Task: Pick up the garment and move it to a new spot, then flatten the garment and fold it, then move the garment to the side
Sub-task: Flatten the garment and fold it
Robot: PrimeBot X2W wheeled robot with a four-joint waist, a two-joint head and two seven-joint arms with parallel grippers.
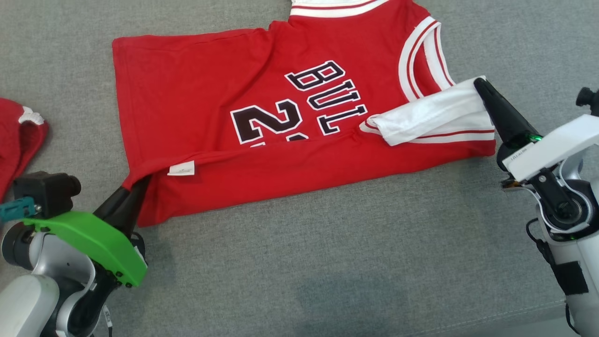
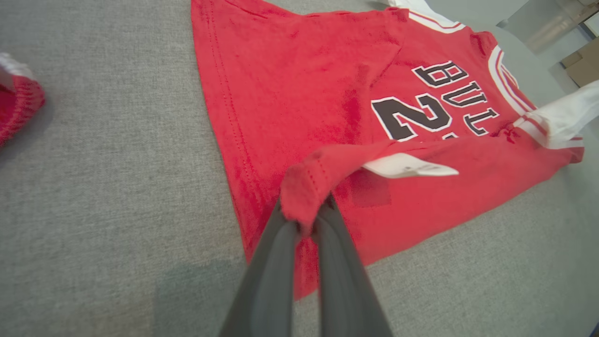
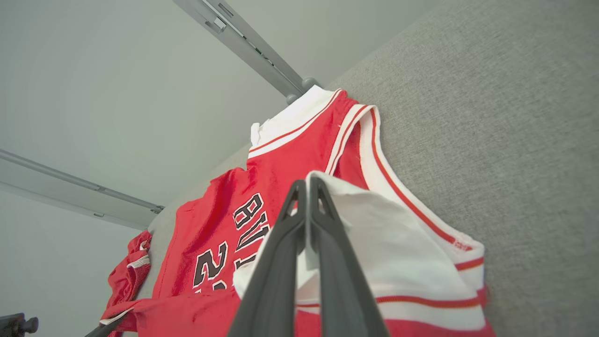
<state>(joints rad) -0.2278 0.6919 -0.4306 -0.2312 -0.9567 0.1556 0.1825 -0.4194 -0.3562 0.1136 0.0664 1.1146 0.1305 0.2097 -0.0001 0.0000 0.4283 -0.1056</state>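
Red white-trimmed jersey [image 1: 210,117], black lettering, spread on grey fabric surface [image 1: 327,262], near long edge doubled over.

A grey fabric surface [image 1: 327,262] carries a red jersey [image 1: 196,107] laid across centre to far side, near edge folded over itself, white-trimmed armhole at right. A 2nd red garment [image 1: 16,135] sits bunched at left edge, well apart.

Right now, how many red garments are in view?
2: the red jersey spread mid-view; a second red garment bunched at the left edge, partly cut off; others may be hidden.
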